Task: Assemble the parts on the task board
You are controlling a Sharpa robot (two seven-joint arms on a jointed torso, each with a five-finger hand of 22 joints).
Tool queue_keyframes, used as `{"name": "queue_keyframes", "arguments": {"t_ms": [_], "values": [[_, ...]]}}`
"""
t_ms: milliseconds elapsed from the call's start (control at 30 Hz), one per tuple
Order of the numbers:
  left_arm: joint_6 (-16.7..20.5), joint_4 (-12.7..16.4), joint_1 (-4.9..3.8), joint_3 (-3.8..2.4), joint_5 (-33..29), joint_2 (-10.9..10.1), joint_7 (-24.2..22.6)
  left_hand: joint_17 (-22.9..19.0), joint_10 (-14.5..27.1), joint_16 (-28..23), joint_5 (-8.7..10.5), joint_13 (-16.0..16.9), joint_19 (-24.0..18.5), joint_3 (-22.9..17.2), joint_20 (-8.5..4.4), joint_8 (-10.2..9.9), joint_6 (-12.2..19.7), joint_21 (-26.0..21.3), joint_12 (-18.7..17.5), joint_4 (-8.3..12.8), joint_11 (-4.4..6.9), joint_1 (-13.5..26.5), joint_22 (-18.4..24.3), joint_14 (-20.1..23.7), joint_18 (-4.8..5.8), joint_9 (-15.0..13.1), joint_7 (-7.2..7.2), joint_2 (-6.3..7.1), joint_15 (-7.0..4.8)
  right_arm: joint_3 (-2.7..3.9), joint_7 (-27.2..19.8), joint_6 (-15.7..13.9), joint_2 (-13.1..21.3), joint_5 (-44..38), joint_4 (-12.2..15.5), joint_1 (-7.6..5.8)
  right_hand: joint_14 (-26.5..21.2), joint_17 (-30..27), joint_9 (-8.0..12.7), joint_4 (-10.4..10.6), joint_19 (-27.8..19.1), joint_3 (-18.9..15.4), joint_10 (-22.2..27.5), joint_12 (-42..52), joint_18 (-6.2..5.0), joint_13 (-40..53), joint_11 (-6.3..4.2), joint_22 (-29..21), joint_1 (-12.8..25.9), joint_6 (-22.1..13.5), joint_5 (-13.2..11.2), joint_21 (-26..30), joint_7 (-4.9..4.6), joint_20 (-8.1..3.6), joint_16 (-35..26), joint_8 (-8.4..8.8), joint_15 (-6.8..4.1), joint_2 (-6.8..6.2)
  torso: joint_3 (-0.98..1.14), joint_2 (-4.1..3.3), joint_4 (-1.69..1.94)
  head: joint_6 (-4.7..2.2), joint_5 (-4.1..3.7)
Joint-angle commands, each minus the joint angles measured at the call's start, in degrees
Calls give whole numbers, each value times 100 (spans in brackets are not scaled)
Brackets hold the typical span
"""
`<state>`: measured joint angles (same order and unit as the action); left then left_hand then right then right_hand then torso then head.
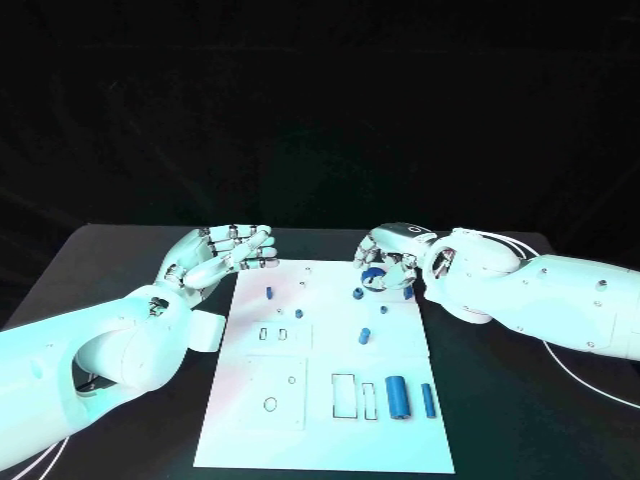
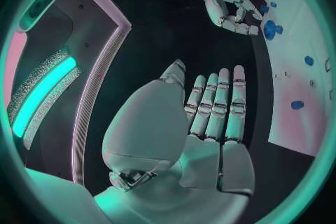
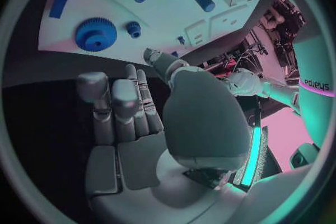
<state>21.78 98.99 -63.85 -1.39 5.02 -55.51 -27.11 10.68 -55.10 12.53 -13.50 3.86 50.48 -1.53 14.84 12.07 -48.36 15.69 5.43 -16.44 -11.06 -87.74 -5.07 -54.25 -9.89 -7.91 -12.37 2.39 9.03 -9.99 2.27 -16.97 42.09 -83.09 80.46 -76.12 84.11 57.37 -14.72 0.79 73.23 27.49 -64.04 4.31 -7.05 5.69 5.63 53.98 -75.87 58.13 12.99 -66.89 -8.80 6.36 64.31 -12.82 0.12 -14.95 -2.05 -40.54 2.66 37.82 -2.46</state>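
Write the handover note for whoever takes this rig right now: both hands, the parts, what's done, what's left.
Left hand: open, holds nothing, at the far left corner of the white task board.
Right hand: open, fingers curled down over the blue toothed gear at the board's far edge; a grip cannot be confirmed.
Parts: large blue cylinder and slim blue rod lie near the board's near right; small blue peg lies mid-board.
Done: unclear. Left: seat the loose pieces.
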Motion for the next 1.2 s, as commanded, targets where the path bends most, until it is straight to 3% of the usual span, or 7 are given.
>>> {"name": "queue_keyframes", "arguments": {"t_ms": [33, 233, 467, 933, 1200], "values": [[-163, 45, -22, -9, -6, -7, 13, 10, -23, -26, 14, -7, -15, -16, 13, -4, -9, -39, -41, -10, -27, -11, 9, 51, -59, 7, -182, 16, -4, -6, 161, 226, -37, -232, -20, 19, 112, 172, -18, 6, 68, -48, 61, 40, 82, 9, -6, 223, -64, -59, 31, -161, -10, 7, 194, 33, 47, -18, -15, -52, 24, 6, -1], [-157, 74, -38, -16, -14, -27, 49, 18, -13, -49, 17, -9, -28, -2, 21, -14, 3, -55, -65, -15, -39, 14, 22, 73, -59, 12, -198, 22, 5, -14, 208, 341, -89, -286, -63, 87, 169, 620, -62, 43, 177, -154, 179, 85, 136, 19, 8, 643, -117, -98, 41, -461, -12, 32, 679, 61, 68, 14, -13, -83, 28, 2, 1], [-154, 83, -51, -25, -43, -49, 69, 22, -9, -57, 18, -10, -33, 6, 24, -18, 8, -60, -74, -15, -43, 27, 26, 79, -59, 14, -203, 27, 9, -19, 238, 450, -136, -320, -106, 136, 180, 723, -75, 61, 211, -186, 213, 102, 152, 22, 17, 763, -129, -106, 43, -545, -24, 41, 797, 70, 77, 27, -11, -103, 22, 21, 10], [-184, 82, -74, -30, -58, -51, 104, 25, -8, -62, 18, -10, -36, 11, 26, -20, 11, -63, -79, -16, -46, 35, 29, 83, -59, 15, -205, 29, 11, -22, 366, 409, -218, -388, -169, 154, 191, 853, -95, 102, 283, -164, 202, 160, 182, 34, 25, 978, -158, -109, 63, -694, -38, 56, 960, 83, 90, 99, -22, -160, 78, 25, 0], [-212, 80, -81, -30, -58, -57, 130, 27, -7, -65, 19, -9, -38, 15, 27, -21, 12, -66, -83, -17, -47, 42, 31, 85, -59, 15, -207, 30, 13, -23, 400, 443, -257, -400, -233, 163, 198, 940, -118, 140, 345, -68, 148, 215, 207, 43, 26, 1147, -166, -75, 67, -810, -45, 63, 1067, 74, 94, 152, -21, -185, 88, 25, 4]]}}
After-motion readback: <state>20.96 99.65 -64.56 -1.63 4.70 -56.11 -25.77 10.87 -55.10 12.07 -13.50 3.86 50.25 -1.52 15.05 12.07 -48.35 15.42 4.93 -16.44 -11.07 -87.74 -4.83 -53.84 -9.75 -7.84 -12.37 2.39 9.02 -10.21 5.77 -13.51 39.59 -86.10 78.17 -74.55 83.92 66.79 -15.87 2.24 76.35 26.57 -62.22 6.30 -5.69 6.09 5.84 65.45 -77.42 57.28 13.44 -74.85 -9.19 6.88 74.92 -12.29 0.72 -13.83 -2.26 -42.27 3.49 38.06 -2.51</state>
